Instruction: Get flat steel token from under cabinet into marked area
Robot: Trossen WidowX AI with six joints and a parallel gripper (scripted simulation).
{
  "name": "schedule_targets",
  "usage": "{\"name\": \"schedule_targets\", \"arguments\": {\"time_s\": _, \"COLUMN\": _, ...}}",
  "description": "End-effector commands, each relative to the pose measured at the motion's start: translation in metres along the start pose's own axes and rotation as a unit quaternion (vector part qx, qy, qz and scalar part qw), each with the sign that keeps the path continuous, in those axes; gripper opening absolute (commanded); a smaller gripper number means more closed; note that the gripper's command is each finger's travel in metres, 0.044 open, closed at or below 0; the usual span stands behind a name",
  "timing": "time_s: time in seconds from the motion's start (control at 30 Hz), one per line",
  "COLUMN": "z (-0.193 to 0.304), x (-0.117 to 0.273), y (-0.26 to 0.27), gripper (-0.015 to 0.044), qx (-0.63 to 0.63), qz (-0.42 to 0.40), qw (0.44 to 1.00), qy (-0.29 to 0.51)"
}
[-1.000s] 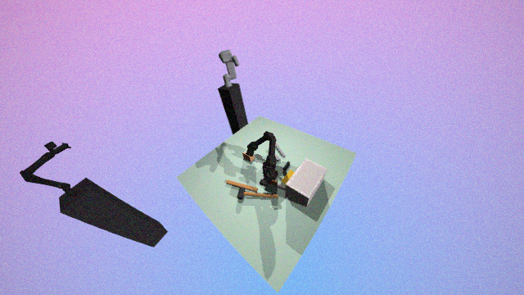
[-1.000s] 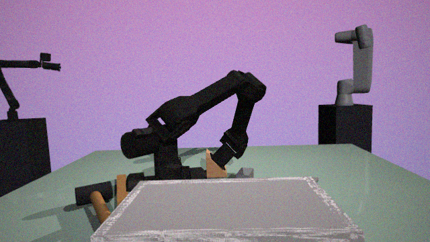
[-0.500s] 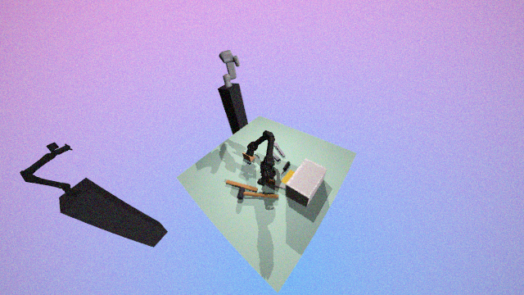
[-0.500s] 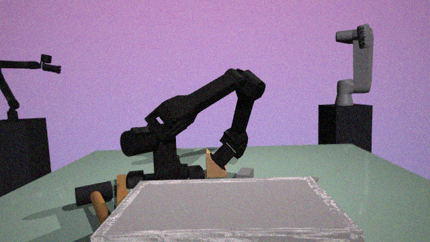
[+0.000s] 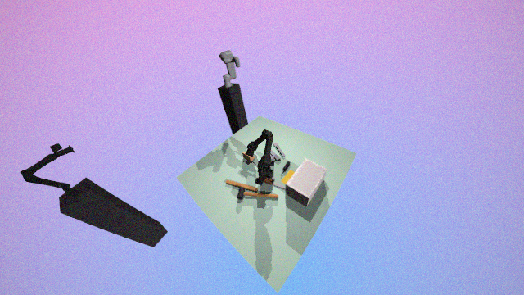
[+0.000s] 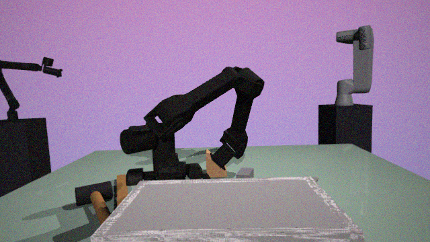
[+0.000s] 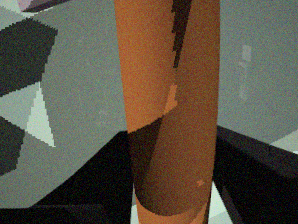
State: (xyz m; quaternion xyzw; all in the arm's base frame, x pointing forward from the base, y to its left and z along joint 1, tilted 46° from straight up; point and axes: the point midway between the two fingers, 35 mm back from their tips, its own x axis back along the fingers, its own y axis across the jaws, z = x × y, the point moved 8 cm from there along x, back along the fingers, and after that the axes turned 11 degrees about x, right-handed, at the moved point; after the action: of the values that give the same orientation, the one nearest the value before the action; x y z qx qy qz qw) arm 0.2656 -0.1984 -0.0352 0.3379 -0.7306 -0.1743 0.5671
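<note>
My gripper is shut on a thick orange-brown handle, on the side of the arm's base away from the cabinet. The handle runs up between the black fingers in the wrist view; the far part of what I hold is unclear. The pale-topped cabinet stands beyond the base. The yellow marked area lies along its front. The steel token is not visible; the vent slots cannot be made out.
An orange stick and a mallet with a dark head lie beside the base. A thin grey shaft points at the cabinet's near corner. A small black object and a grey piece lie nearby.
</note>
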Motion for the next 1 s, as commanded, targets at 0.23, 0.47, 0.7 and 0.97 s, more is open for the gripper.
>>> {"name": "schedule_targets", "arguments": {"time_s": 0.23, "z": 0.017, "x": -0.001, "y": 0.003, "gripper": 0.0, "qx": 0.001, "qz": -0.002, "qw": 1.0, "qy": 0.0}}
{"name": "schedule_targets", "arguments": {"time_s": 0.47, "z": 0.029, "x": -0.001, "y": 0.004, "gripper": 0.0, "qx": 0.001, "qz": -0.001, "qw": 1.0, "qy": 0.0}}
{"name": "schedule_targets", "arguments": {"time_s": 0.7, "z": 0.042, "x": -0.001, "y": 0.005, "gripper": 0.0, "qx": 0.001, "qz": -0.001, "qw": 1.0, "qy": 0.001}}
{"name": "schedule_targets", "arguments": {"time_s": 0.97, "z": 0.057, "x": -0.001, "y": 0.007, "gripper": 0.0, "qx": 0.001, "qz": -0.001, "qw": 1.0, "qy": 0.001}}
